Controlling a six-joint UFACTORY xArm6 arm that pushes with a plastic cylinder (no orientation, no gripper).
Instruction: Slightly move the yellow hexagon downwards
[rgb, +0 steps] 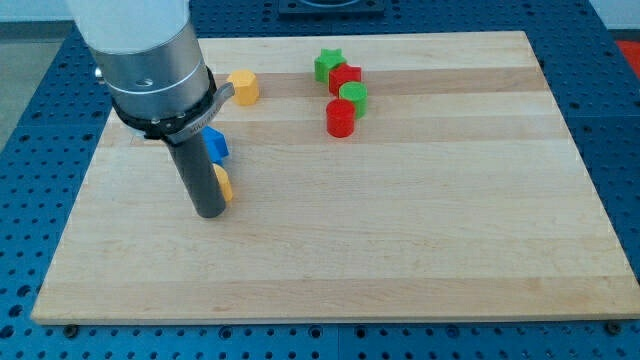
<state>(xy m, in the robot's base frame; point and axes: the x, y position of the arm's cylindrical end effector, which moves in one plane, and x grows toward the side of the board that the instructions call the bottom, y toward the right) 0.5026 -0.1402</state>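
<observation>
The yellow hexagon (243, 87) sits near the view's top left of the wooden bench (400, 220), just right of the arm's grey body. My tip (209, 212) rests well below it, touching or almost touching a second yellow block (224, 184), shape unclear because the rod hides most of it; a blue block (216, 146) sits just above that, also against the rod. The end effector is a plain rod with no jaws, so it neither opens nor closes and holds nothing. To do this step well, I judge the tip should swing clear of those 2 neighbours, travel round to the hexagon's top side, and centre on it. Then 1 short straight push toward the view's bottom, stopping early, should avoid twisting it or overshooting toward the blue block.
</observation>
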